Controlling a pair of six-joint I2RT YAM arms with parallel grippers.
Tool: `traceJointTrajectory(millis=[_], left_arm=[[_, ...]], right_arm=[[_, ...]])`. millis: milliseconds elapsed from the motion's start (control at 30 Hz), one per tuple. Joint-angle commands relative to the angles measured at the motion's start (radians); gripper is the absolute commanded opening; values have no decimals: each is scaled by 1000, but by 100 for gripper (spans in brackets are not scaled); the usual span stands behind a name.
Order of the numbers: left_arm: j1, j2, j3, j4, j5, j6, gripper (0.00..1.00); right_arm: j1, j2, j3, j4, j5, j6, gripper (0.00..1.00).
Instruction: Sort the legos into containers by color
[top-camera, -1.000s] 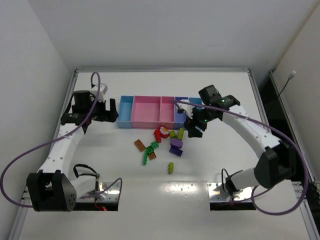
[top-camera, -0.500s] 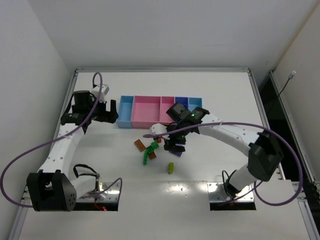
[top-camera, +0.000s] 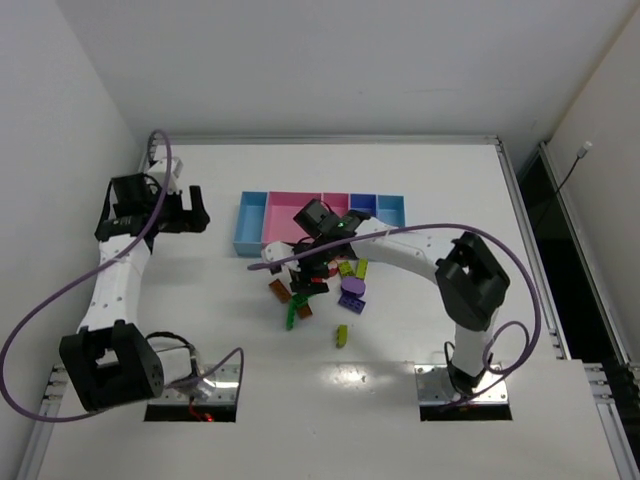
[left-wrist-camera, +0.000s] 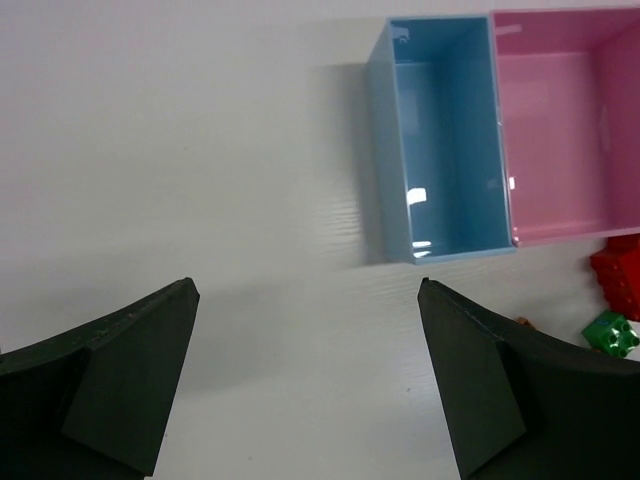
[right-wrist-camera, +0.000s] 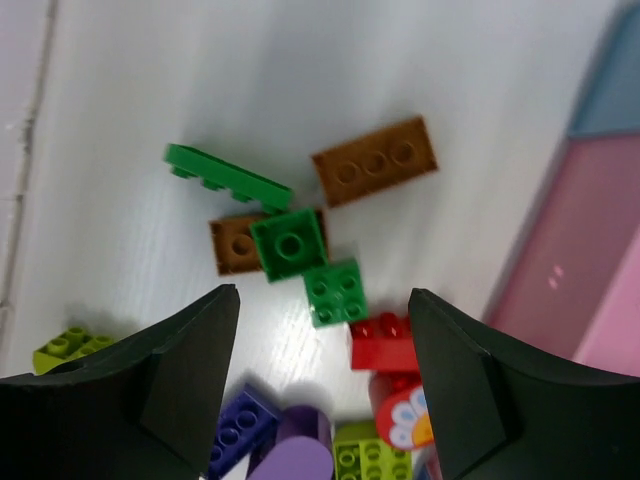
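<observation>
The legos lie in a loose pile in front of the containers. My right gripper is open and empty, low over the pile. Between its fingers are a small green brick and a red brick. Beyond them lie a green square on an orange piece, a green plate and an orange brick. A purple brick and the round purple piece are nearest. My left gripper is open and empty over bare table, left of the light blue bin.
The pink bin joins the light blue one; a blue-violet bin and another light blue bin follow to the right. A yellow-green brick lies apart, nearer the arm bases. White walls enclose the table.
My right arm has swung left from the blue-violet bin down over the lego pile, jaws open. My left arm has drawn back to the left, away from the light blue bin.
</observation>
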Motion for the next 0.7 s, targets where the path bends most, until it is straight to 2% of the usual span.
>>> traceJointTrajectory(millis=[0, 200, 600, 667], left_arm=[[55, 42, 53, 1, 66, 27, 99], [137, 85, 75, -25, 124, 48, 99], [138, 94, 84, -34, 135, 76, 99], [138, 94, 84, -34, 135, 76, 99]], right_arm=[[34, 19, 57, -54, -137, -134, 72], [52, 52, 68, -100, -153, -218, 72], [72, 161, 92, -34, -46, -208, 74], [72, 171, 92, -19, -37, -208, 71]])
